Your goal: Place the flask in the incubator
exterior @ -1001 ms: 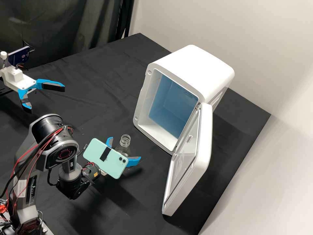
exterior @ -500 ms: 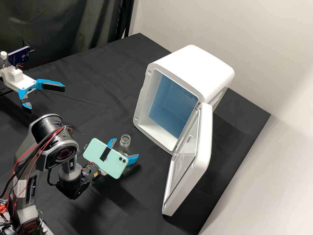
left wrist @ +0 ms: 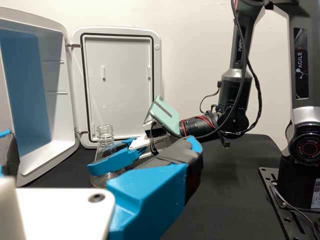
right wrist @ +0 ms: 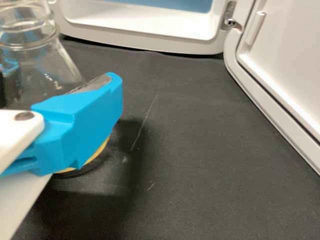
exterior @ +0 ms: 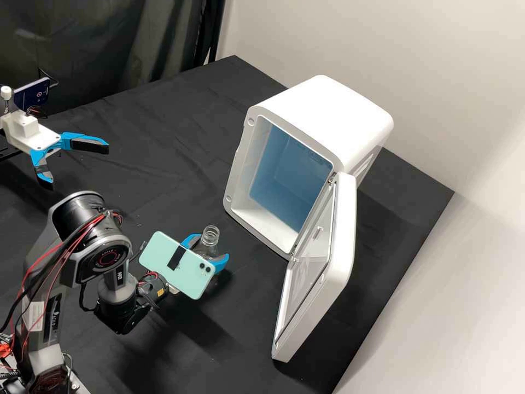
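- So the clear glass conical flask was standing upright on the black bench, just in front of the incubator's open mouth and not inside it.
- The right gripper, on the arm carrying a mint-green phone, had its blue fingers on either side of the flask's body, pinching the glass below the neck.
- As far as I could tell, the flask's bottom was sitting on the bench.
- The white box-shaped incubator with the pale blue inside sat toward the back right, its white door swung wide open.
- The left gripper hung over the far left of the bench, well apart from the flask, fingers spread wide with nothing between them.
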